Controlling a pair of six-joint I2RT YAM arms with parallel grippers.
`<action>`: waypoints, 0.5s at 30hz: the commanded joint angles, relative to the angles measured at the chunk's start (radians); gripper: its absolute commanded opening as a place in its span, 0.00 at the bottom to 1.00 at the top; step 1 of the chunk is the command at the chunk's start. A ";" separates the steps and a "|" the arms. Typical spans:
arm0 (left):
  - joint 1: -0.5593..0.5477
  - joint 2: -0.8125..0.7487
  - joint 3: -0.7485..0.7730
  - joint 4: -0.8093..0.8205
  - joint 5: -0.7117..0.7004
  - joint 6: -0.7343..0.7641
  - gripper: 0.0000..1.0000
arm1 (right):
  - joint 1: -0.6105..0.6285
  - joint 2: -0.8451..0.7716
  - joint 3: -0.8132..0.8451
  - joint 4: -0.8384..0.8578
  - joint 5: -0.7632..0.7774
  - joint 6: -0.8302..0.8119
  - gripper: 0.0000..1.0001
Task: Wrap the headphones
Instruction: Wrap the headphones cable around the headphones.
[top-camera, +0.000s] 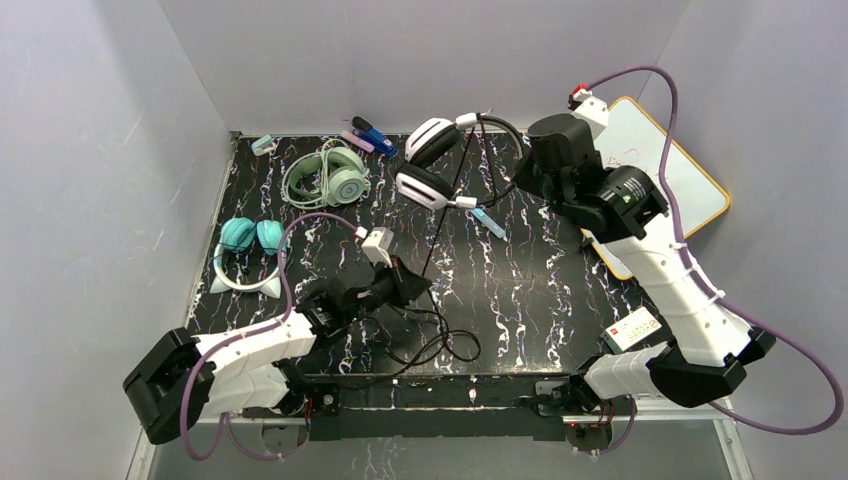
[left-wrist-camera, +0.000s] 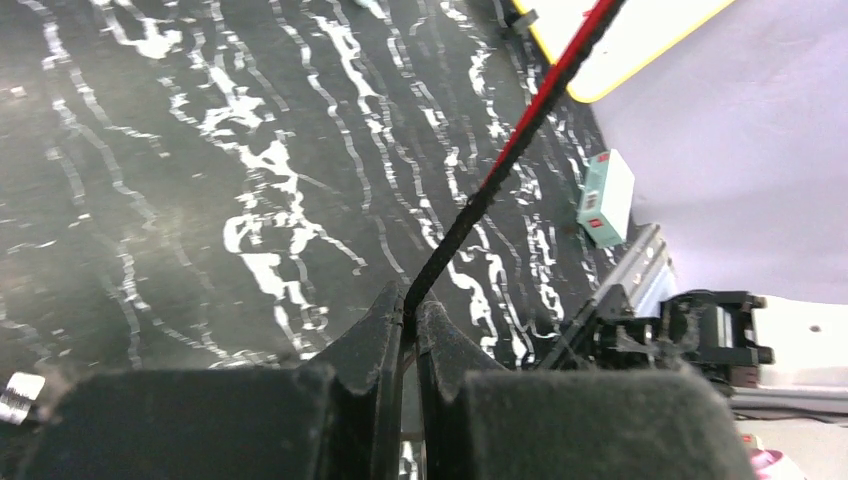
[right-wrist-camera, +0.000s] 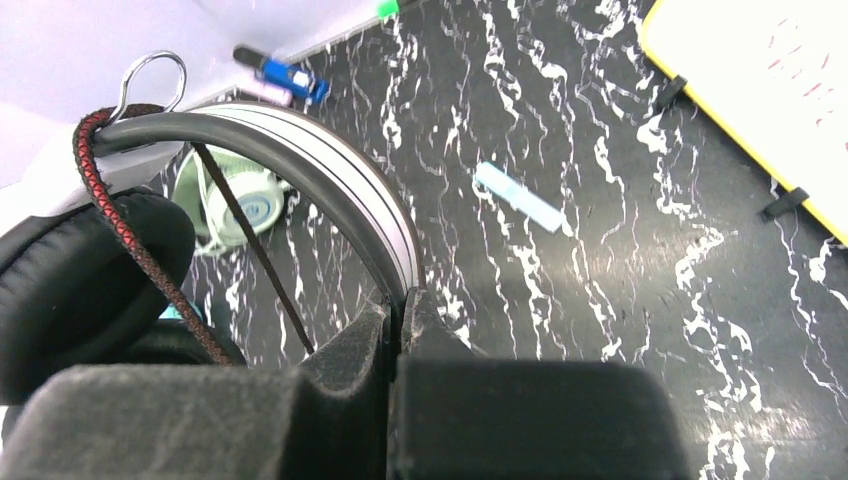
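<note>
The black-and-white headphones (top-camera: 428, 162) hang above the back middle of the table. My right gripper (top-camera: 518, 176) is shut on their headband (right-wrist-camera: 330, 170). One black ear cup (right-wrist-camera: 80, 280) fills the left of the right wrist view. Their thin black cable (top-camera: 447, 200) runs taut from the headset down to my left gripper (top-camera: 420, 285), which is shut on it. In the left wrist view the cable (left-wrist-camera: 520, 130) rises from between the closed fingers (left-wrist-camera: 410, 310). The rest of the cable lies in loose loops (top-camera: 440, 345) near the front edge. Mint-green headphones (top-camera: 330, 178) and teal cat-ear headphones (top-camera: 250, 250) lie at the left.
A yellow-edged whiteboard (top-camera: 660, 170) leans at the right wall. Blue and pink markers (top-camera: 375, 135) lie at the back edge, and a pale blue strip (top-camera: 490, 222) lies mid-table. A small labelled box (top-camera: 635, 327) sits by the right arm's base.
</note>
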 joint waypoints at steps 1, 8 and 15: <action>-0.086 0.016 0.051 -0.074 -0.066 -0.022 0.00 | -0.011 0.001 0.032 0.328 0.231 0.096 0.01; -0.211 0.032 0.173 -0.201 -0.159 0.015 0.00 | -0.017 0.068 -0.032 0.427 0.399 -0.035 0.01; -0.261 0.054 0.369 -0.490 -0.285 0.150 0.00 | -0.030 0.109 -0.174 0.422 0.424 -0.119 0.01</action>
